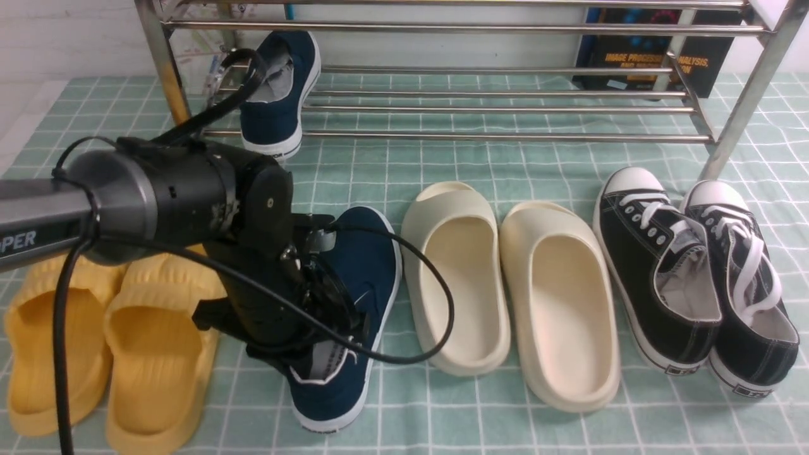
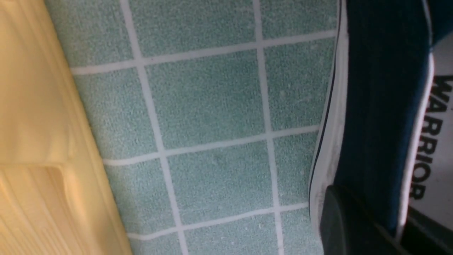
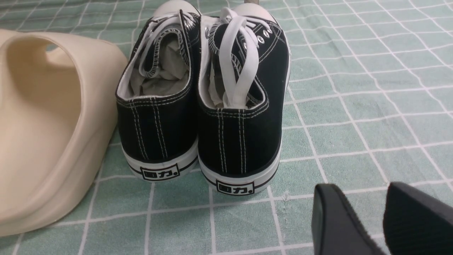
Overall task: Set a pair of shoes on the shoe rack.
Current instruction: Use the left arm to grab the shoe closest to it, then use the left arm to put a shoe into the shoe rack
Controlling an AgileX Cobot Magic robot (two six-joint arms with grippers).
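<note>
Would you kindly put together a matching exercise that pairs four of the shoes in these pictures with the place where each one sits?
Things:
1. rear navy sneaker
2. front navy sneaker
3. cream slides
4. black lace-up sneakers

Places:
A. at the robot's right end of the row on the cloth
B. on the shoe rack's lower bars, heel toward the camera
C. on the cloth, next to the yellow slides
D. mid-row, between a navy sneaker and the black pair

Pairs: 1-B, 2-C, 3-D, 4-A
</note>
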